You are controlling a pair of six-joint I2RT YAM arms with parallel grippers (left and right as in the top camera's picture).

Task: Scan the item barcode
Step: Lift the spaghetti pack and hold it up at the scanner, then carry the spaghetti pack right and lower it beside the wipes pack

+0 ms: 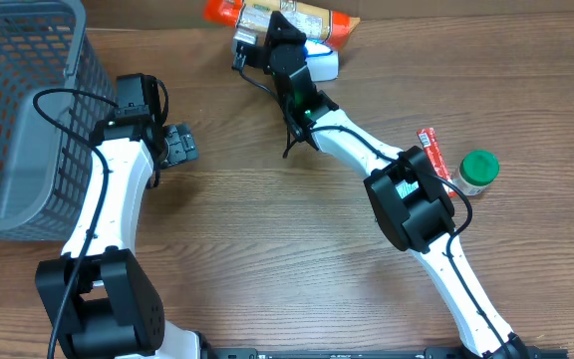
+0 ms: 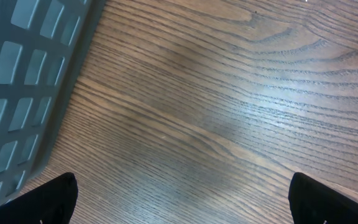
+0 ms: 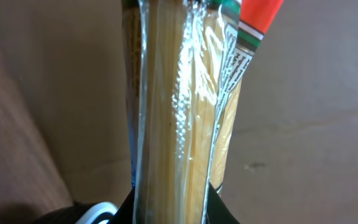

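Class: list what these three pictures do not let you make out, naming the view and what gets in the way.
Barcode on the spaghetti pack: right wrist view shows only blurred small print; overhead, the right gripper covers its middle.
Red packet: overhead, beside the right arm, print too small.
Left gripper: left wrist view shows just fingertips, cut off by the bottom edge.
Basket: cut off by the overhead frame's left edge.

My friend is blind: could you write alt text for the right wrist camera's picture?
A clear packet of spaghetti fills the middle of the frame, gripped at the bottom by the right tool. Its red-orange label end shows at top right, with brown cardboard behind.
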